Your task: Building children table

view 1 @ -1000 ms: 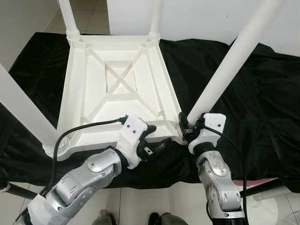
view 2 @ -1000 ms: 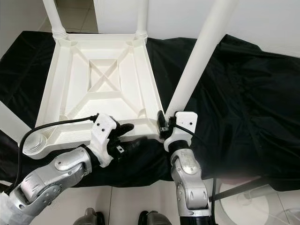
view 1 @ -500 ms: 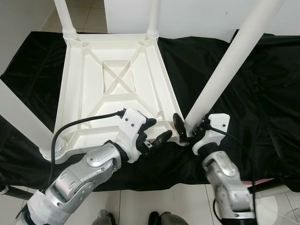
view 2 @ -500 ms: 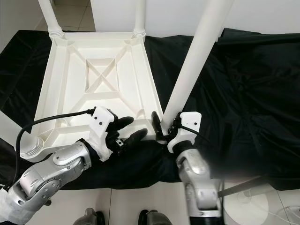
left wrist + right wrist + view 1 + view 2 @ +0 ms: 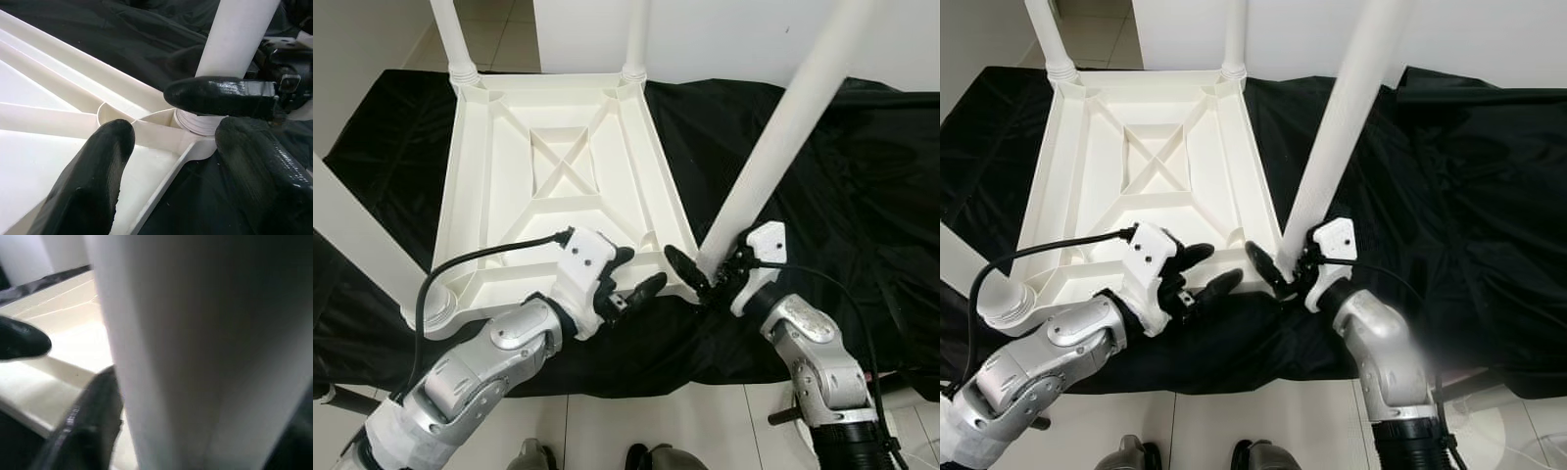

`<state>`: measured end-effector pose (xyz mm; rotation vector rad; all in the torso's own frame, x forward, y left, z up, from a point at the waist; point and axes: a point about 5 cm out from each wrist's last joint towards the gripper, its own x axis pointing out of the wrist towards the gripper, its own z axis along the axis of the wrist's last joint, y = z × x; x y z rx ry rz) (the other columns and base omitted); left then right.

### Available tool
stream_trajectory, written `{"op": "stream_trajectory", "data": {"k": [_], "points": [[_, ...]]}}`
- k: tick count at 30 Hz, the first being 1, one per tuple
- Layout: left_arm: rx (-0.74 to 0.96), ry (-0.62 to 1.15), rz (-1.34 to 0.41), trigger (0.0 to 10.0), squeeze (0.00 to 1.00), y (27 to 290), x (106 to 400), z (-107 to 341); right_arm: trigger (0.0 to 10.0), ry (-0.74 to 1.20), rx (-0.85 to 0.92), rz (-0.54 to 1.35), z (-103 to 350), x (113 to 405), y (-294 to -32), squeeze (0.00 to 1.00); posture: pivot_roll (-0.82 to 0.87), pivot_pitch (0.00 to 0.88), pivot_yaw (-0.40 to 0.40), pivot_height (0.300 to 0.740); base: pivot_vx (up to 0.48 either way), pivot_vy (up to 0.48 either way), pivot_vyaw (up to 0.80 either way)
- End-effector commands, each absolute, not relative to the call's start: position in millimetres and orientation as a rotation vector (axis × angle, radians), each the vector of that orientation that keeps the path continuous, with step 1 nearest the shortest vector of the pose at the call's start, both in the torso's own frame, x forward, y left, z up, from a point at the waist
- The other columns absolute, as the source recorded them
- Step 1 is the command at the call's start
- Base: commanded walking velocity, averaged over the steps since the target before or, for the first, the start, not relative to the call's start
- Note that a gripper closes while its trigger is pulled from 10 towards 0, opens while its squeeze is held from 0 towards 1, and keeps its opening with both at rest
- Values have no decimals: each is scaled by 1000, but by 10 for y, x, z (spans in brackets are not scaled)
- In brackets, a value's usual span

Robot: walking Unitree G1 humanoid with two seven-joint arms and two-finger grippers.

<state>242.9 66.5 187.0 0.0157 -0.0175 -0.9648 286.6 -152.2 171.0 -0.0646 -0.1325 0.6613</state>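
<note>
Lying upside down on a black cloth (image 5: pixel 862 176), the white plastic children's table top (image 5: pixel 558 186) shows its ribbed underside with a crossed brace in the middle. Round white plastic legs stand in its corner sockets at 11 o'clock (image 5: pixel 453 39) and 1 o'clock (image 5: pixel 636 39), and a third leg (image 5: pixel 352 230) rises from the corner at 8 o'clock.

At the 5 o'clock corner, a fourth long white leg (image 5: pixel 783 132) leans up toward 1 o'clock, its ringed foot seated at the corner socket (image 5: pixel 195 120). The right gripper (image 5: pixel 710 272) is open around this leg just above the socket, one black finger (image 5: pixel 683 266) on the table side of the leg and the wrist body on the far side; in the right wrist view the leg (image 5: pixel 195 352) sits close between the fingers.

The left gripper (image 5: pixel 631 274) hovers at the table's near edge, just beside that corner at 6 o'clock. Its two black fingers (image 5: pixel 93 171) are spread apart, one over the table rim and one over the cloth, grasping nothing.
</note>
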Motion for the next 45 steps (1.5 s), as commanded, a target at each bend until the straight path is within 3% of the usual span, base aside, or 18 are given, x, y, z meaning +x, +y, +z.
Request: {"op": "stream_trajectory", "data": {"k": [1, 11, 12, 13, 15, 17, 29, 30, 38, 39, 40, 41, 45], "points": [[26, -8, -1170, 10000, 0, 615, 2304, 1856, 0, -104, -81, 678, 1650, 2877, -1550, 0, -55, 151, -34, 740, 0, 0, 0], [29, 1, -1165, 10000, 0, 619, 2288, 1842, 0, -73, -81, 673, 1584, 2867, -1612, 0, -49, 156, -36, 740, 0, 0, 0], [27, 1, -1163, 10000, 0, 619, 2293, 1843, 10000, -74, -76, 655, 1586, 2876, -1617, 0, -48, 159, -38, 740, 0, 0, 0], [27, 1, -1163, 10000, 0, 619, 2293, 1843, 10000, -74, -76, 655, 1586, 2876, -1617, 0, -48, 159, -38, 740, 0, 0, 0], [22, 7, -1151, 10000, 0, 622, 2306, 1835, 10000, -97, -6, 413, 1620, 2938, -1652, 0, -47, 158, -36, 740, 0, 0, 0], [21, 9, -1147, 10000, 0, 622, 2309, 1831, 10000, -106, 30, 344, 1630, 2937, -1648, 0, -47, 158, -36, 740, 0, 0, 0], [14, 19, -1154, 10000, 0, 601, 2307, 1806, 10000, -83, 56, 128, 1477, 2772, -1329, 0, -59, 155, -42, 740, 0, 0, 0], [13, 17, -1160, 10000, 0, 581, 2302, 1798, 10000, -83, 71, 43, 1447, 2742, -1236, 0, -63, 150, -44, 740, 0, 0, 0], [-2, 25, -1175, 10000, 0, 550, 2283, 1783, 10000, -40, 95, -79, 1369, 2749, -1208, 0, -65, 137, -36, 740, 0, 0, 0], [-3, 28, -1177, 10000, 0, 547, 2280, 1779, 10000, -46, 97, -66, 1371, 2744, -1226, 533, -66, 136, -35, 740, 0, 0, 0], [-3, 28, -1177, 10000, 0, 547, 2280, 1779, 10000, -46, 97, -66, 1371, 2744, -1226, 533, -66, 136, -35, 740, 0, 0, 0], [-2, 28, -1178, 10000, 0, 545, 2282, 1776, 10000, -61, 113, -27, 1379, 2736, -1246, 1000, -69, 130, -34, 740, 0, 0, 0], [2, 24, -1180, 10000, 0, 542, 2292, 1776, 10000, -110, 91, 79, 1412, 2716, -1265, 1000, -69, 127, -33, 740, 0, 0, 0]]}}
